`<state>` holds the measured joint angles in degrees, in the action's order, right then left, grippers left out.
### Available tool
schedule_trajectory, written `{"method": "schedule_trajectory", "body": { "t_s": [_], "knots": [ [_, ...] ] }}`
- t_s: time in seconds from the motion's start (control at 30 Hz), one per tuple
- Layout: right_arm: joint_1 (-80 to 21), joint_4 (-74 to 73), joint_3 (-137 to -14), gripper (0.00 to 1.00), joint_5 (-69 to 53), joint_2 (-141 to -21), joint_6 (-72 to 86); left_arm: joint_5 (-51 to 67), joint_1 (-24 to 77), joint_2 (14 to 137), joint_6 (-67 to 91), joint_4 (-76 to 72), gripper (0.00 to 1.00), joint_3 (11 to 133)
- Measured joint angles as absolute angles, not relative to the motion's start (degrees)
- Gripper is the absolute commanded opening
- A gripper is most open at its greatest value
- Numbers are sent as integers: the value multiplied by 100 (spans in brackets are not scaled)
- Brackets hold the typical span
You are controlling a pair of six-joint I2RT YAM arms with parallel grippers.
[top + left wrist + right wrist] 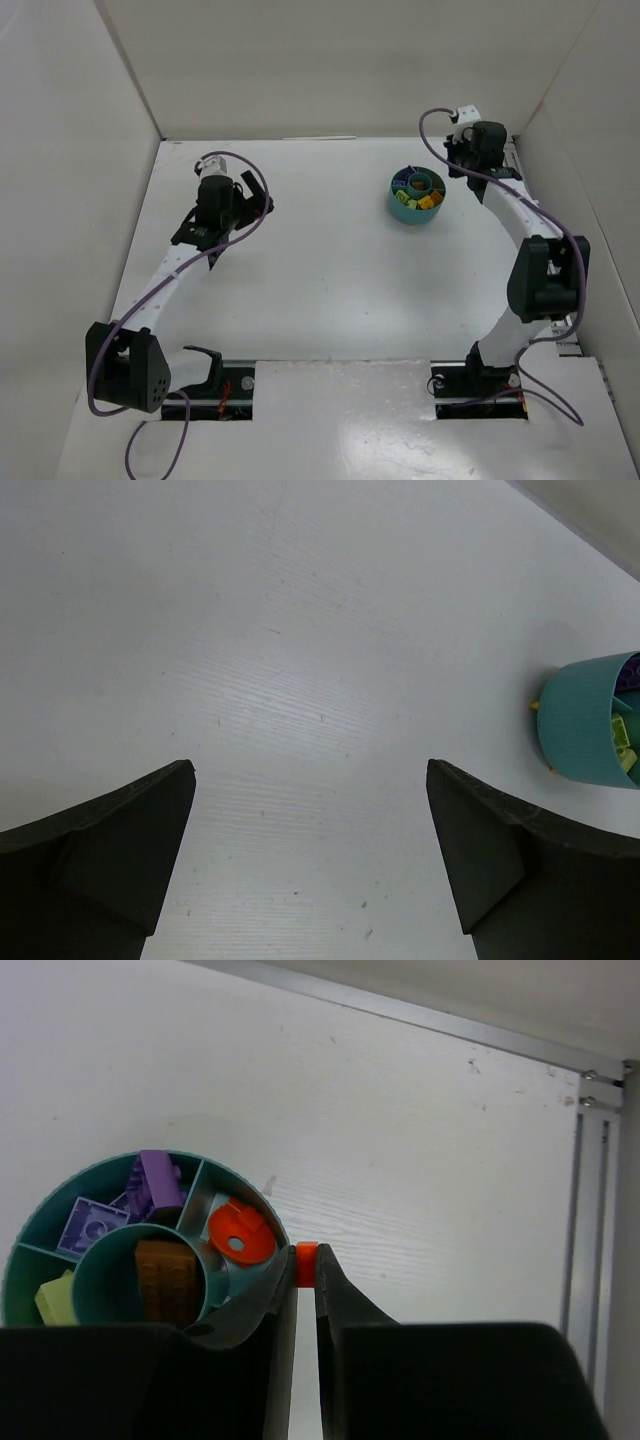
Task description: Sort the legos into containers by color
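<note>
Top external view put my left arm at 9 o'clock on the table (320, 290), well apart from the teal dish (406, 212) at 2 o'clock. Its wrist camera showed the left gripper (310, 865) spread wide, holding nothing.

The dish already held purple bricks (155, 1178), a brown brick (165, 1275) in the centre ring and an orange round piece (238, 1240).

My worry was on the right. The grip sat at the very fingertips, so the orange brick (306, 1258) could have slipped out. It hung just outside the rim at the dish's 3 o'clock, so a release there would probably have missed the orange compartment. One finger looked close enough to the rim to nudge the dish.

The right gripper (306, 1278) was nearly closed, pinching that brick.
</note>
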<state>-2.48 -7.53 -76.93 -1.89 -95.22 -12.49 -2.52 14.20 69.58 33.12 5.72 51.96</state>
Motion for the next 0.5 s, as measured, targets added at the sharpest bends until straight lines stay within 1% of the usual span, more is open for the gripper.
{"method": "schedule_trajectory", "body": {
  "t_s": [0.17,0.3,0.4,0.5],
  "knots": [
    [-119,-882,-8156,14,-768,-10363,-1409,-279,1347,6956,3124,497,100,5196],
    [-119,-939,-8374,14,-1072,-10711,-1490,-388,1297,6956,3061,495,100,5196],
    [-119,-954,-8399,17,-1190,-10805,-1507,-425,1288,6956,3041,495,100,5196],
    [-119,-980,-8399,22,-1227,-10844,-1503,-449,1288,6956,3041,495,100,5196]
  ]
}}
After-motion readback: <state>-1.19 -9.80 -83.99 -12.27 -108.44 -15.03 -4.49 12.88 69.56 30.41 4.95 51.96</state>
